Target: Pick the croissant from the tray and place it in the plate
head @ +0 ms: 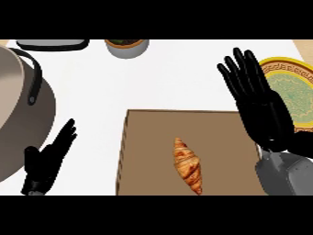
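Right hand [260, 103]: matte black, long slender segmented fingers, broad flat palm, joined to a boxy grey forearm [291, 176] with bevelled edges. Left hand [47, 160]: same black finish, thin fingers, glossy highlights along the thumb side

Right hand [260, 103] raised at right, fingers straight and spread, pointing far-left, holding nothing; grey forearm [291, 174] enters from the near edge. Left hand [47, 158] low at near left, fingers relaxed, pointing far, resting open.

A large grey pot [9, 114] sits far left; a small potted plant [126, 47] and dark-rimmed dish [52, 44] line the back
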Controlling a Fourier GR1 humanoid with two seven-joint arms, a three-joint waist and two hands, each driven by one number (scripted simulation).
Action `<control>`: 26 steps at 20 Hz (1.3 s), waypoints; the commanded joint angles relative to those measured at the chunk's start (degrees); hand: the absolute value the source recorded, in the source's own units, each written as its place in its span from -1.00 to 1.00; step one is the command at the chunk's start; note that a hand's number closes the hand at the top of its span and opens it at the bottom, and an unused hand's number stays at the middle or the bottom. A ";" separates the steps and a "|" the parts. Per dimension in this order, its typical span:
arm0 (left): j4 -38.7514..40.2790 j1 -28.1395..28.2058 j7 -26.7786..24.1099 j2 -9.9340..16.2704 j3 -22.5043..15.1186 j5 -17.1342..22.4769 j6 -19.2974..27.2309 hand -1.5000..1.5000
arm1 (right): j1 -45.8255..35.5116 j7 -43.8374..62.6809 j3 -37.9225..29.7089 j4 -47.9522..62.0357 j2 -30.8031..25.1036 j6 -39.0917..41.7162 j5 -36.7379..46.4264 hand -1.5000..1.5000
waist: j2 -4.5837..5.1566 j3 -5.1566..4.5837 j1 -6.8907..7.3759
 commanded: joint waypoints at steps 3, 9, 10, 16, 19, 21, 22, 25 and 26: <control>0.86 -3.69 2.88 -1.12 1.56 -1.95 4.21 0.00 | -1.32 10.18 13.35 0.13 -4.05 4.88 7.81 1.00 | -1.06 0.39 1.02; 1.56 -3.39 3.67 -0.74 2.12 -1.86 4.89 0.00 | -17.54 9.71 18.75 -4.28 -23.20 11.64 35.32 1.00 | -5.47 -1.10 1.88; 1.30 -4.15 3.84 -1.05 1.90 -2.15 5.19 0.00 | -19.20 8.89 20.18 -4.63 -25.19 11.84 40.14 1.00 | -4.50 -0.53 1.56; 0.66 -6.52 4.54 -3.43 2.50 -3.22 8.38 0.00 | 3.97 -5.01 20.48 8.37 -11.25 2.17 28.18 -1.00 | -0.23 0.76 0.74; 1.32 -7.36 5.82 -4.99 1.54 -5.50 9.95 0.00 | 1.37 -13.51 23.07 11.55 -16.08 11.82 31.39 -1.00 | -0.80 0.57 0.85; 0.42 -6.04 5.48 -3.72 2.72 -4.21 8.48 0.00 | -1.37 -11.69 27.22 10.41 -18.80 11.88 39.96 -1.00 | -0.94 0.51 1.11; -0.14 -7.13 7.05 -5.69 0.13 -6.89 10.92 0.00 | -4.40 -9.65 28.55 13.23 -15.13 9.75 43.40 -1.00 | -0.89 0.53 1.31; -0.78 -7.24 8.65 -4.63 1.64 -5.54 10.20 0.00 | -6.64 -4.12 29.80 5.35 -20.70 10.44 49.86 -1.00 | -1.35 0.45 0.51; -0.52 -6.71 7.87 -3.46 2.37 -4.96 8.75 0.00 | -8.10 -4.05 30.66 7.62 -20.49 8.97 53.76 -1.00 | -1.24 0.46 0.99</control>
